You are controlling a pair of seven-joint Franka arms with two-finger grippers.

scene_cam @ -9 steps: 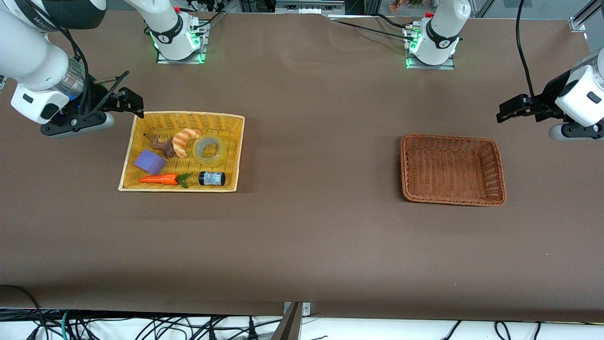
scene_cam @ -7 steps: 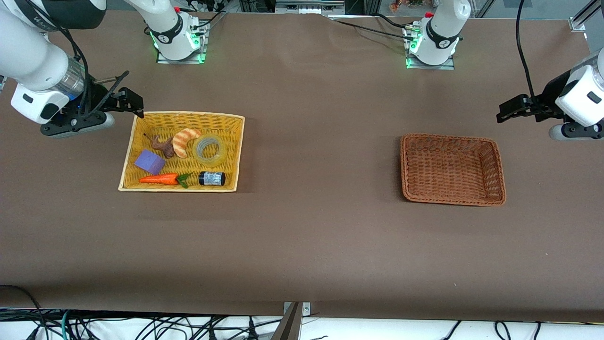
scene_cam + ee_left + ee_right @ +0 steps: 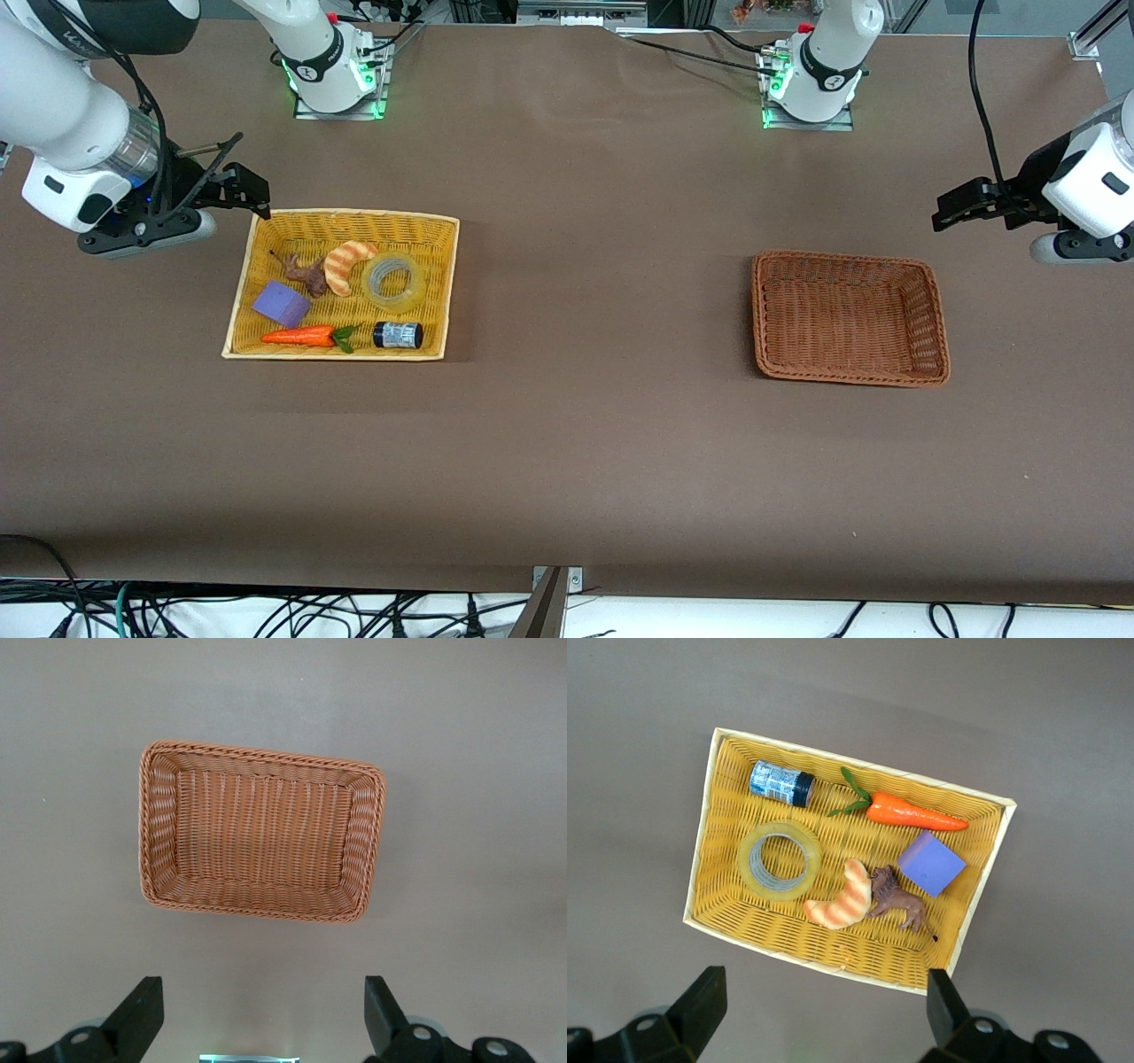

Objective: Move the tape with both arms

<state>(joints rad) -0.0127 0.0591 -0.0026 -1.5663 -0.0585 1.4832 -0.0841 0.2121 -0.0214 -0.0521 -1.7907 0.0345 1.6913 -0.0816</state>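
Note:
The tape (image 3: 392, 280), a translucent yellowish ring, lies flat in the yellow basket (image 3: 447, 292) toward the right arm's end of the table. It also shows in the right wrist view (image 3: 779, 861). My right gripper (image 3: 244, 190) is open and empty, up in the air by the basket's corner nearest the right arm's base; in the right wrist view (image 3: 824, 1010) its jaws stand wide apart over bare table. My left gripper (image 3: 961, 206) is open and empty, above the table beside the brown basket (image 3: 921, 292); its jaws also stand wide apart in the left wrist view (image 3: 264, 1014).
The yellow basket also holds a small dark jar (image 3: 398, 335), a carrot (image 3: 301, 336), a purple block (image 3: 282, 304), a croissant (image 3: 344, 264) and a brown toy animal (image 3: 307, 276). The brown basket (image 3: 159, 842) holds nothing. The arm bases (image 3: 332, 75) stand along the table's top edge.

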